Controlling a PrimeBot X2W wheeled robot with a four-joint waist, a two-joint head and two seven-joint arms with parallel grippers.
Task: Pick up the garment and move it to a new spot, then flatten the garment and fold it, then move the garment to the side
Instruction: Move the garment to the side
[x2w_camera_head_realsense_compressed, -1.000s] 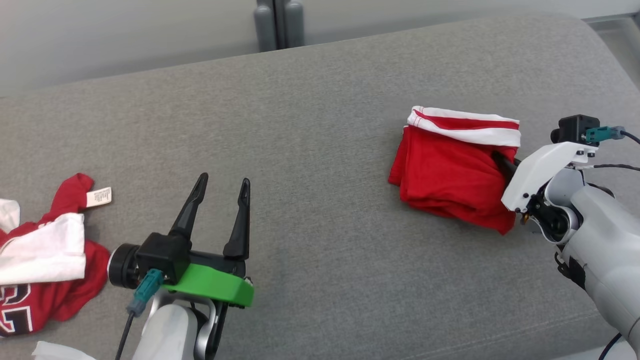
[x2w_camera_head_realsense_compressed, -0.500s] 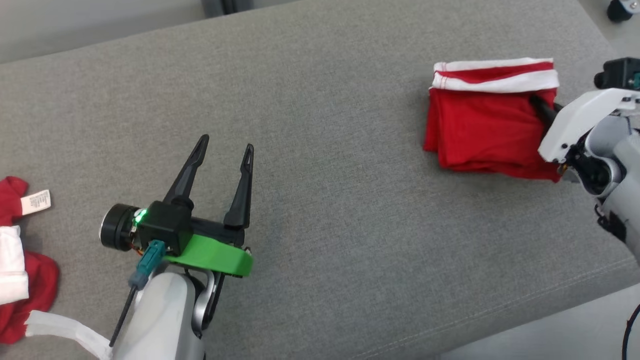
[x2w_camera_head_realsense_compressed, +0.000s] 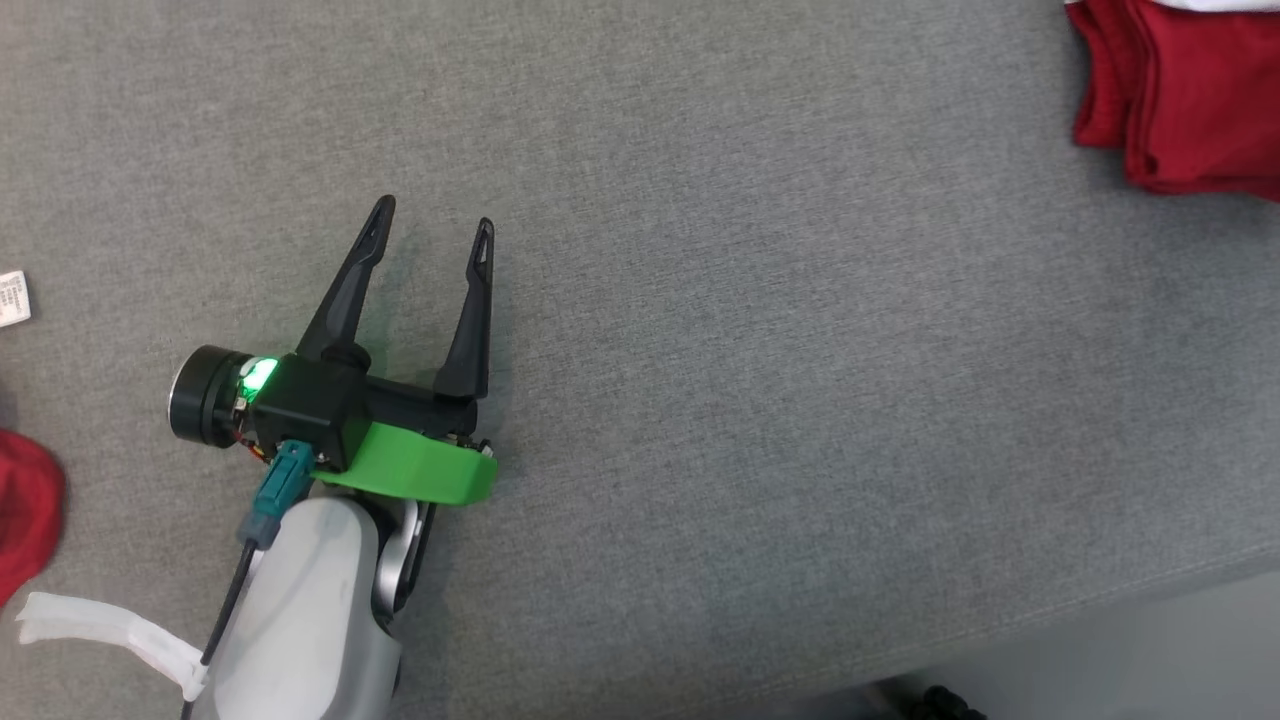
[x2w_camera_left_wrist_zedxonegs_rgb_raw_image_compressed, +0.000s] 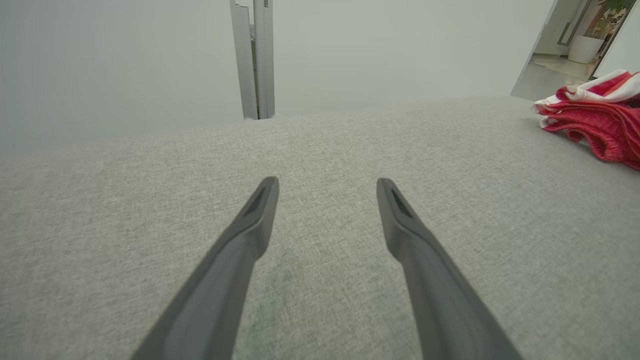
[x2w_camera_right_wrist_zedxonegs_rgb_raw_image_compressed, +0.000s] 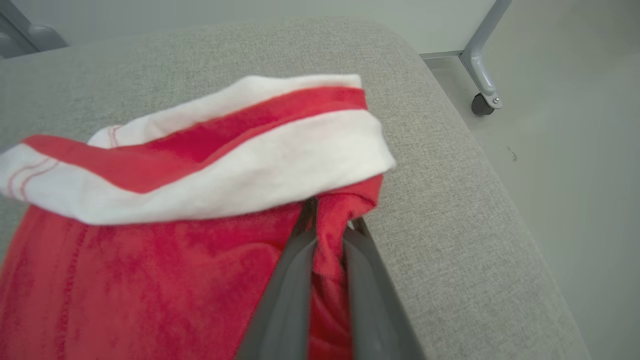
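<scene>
At the left edge of the grey cushion (x2w_camera_head_realsense_compressed: 750, 350) I see only a scrap of a second red garment (x2w_camera_head_realsense_compressed: 25, 500) and its white label (x2w_camera_head_realsense_compressed: 12, 298). A second ago much more of that heap showed. I read that as my head camera swinging, since the whole picture has slid, not as the cloth moving.

Next along, the left gripper (x2w_camera_head_realsense_compressed: 434, 215) hovers low over bare cushion, jaws wide apart and holding nothing, as it did a second ago.

The folded garment (x2w_camera_head_realsense_compressed: 1180, 100) has gone from mid-right to the top right corner of the head view. In the right wrist view the right gripper (x2w_camera_right_wrist_zedxonegs_rgb_raw_image_compressed: 330, 220) stays pinched tight on a fold of red cloth. That fold is at the garment's right-hand edge, just under the white band (x2w_camera_right_wrist_zedxonegs_rgb_raw_image_compressed: 225, 165), near the cushion's rounded right end.

I judge the folding finished and the last step, shifting the garment to the side, to be in hand. With the camera moving, I cannot tell how far the cloth itself has travelled. Being held by one edge, the layers could slip apart.
</scene>
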